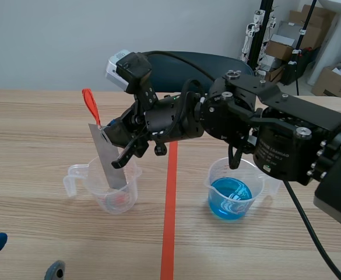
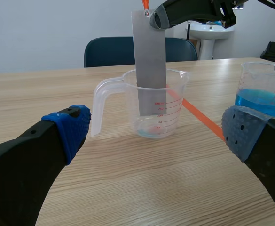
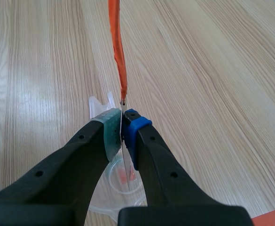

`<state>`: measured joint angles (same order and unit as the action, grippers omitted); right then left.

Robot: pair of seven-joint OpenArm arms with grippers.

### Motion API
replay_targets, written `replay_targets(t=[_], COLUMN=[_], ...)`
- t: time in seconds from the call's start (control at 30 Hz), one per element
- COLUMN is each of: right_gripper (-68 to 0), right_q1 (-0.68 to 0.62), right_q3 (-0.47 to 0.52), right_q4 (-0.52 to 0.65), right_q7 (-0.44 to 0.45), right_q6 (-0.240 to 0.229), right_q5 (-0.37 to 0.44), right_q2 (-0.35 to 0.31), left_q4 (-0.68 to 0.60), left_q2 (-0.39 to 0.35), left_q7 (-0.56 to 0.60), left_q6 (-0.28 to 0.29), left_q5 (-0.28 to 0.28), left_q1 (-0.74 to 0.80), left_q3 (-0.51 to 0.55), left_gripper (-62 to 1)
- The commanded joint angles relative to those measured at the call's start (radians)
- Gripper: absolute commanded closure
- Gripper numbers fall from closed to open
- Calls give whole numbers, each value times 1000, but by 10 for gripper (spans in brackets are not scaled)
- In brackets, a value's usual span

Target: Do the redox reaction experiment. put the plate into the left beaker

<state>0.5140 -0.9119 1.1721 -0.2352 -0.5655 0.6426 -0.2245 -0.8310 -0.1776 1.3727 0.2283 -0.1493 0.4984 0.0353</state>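
Note:
A grey metal plate (image 1: 107, 156) with an orange-red ribbon (image 1: 90, 105) at its top stands tilted in the left clear beaker (image 1: 109, 185), its lower end inside. My right gripper (image 1: 113, 129), reaching across from the right, is shut on the plate's top edge. In the right wrist view the fingers (image 3: 135, 133) pinch the thin plate (image 3: 122, 123) edge-on, the ribbon (image 3: 118, 47) ahead of them and the beaker (image 3: 123, 176) beneath. In the left wrist view the plate (image 2: 149, 61) rests in the beaker (image 2: 151, 106) ahead of my open left gripper (image 2: 158, 132), low at the table's near left.
A second clear beaker (image 1: 235, 188) with blue liquid stands right of the orange-red tape line; it also shows beside my left gripper as the blue beaker (image 2: 263, 92). A dark chair (image 1: 185, 61) stands behind the table. Boxes and stands fill the back right.

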Motion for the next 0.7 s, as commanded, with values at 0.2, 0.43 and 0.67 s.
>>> replay_targets(t=[0.2,0.43,0.67], right_gripper=[-6,-6,-6], right_q1=[12,12,13], right_q3=[-16,-59,-59], right_q4=[16,8,8], right_q7=[18,42,52], right_q6=[-3,-3,-3], right_q5=[-3,-15,-47], right_q2=[13,17,17], left_q4=[-14,-14,-14], left_q2=[-9,-9,-9], left_q7=[14,14,14], left_q6=[-1,-1,-1], left_q5=[6,6,6], left_q1=[0,0,0], left_q3=[3,3,3], left_gripper=[-587,-587,-587])
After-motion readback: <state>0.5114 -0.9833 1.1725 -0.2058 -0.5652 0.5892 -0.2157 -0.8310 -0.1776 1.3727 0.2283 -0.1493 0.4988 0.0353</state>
